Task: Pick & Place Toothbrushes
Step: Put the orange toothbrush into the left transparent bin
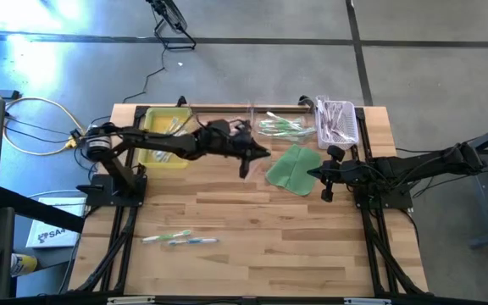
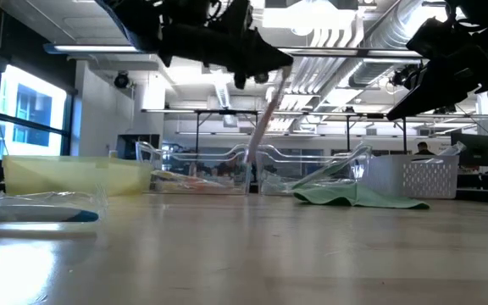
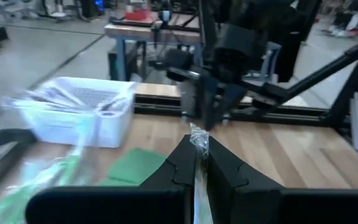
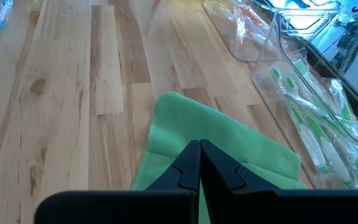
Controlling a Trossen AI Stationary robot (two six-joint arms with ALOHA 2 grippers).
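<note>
While left fingers (image 3: 199, 163) pinch seemingly a toothbrush (image 2: 261, 127) | right fingers (image 4: 199, 163) clenched over green cloth (image 1: 295, 168) | wood table (image 1: 252, 229)

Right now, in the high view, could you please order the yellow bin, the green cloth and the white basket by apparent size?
1. yellow bin
2. green cloth and white basket: look alike in size, so unranked.

Camera layout: four views.
Overhead looks straight down; low looks level across the table (image 1: 252, 220); wrist cameras sit close; all share the green cloth (image 1: 295, 169).
</note>
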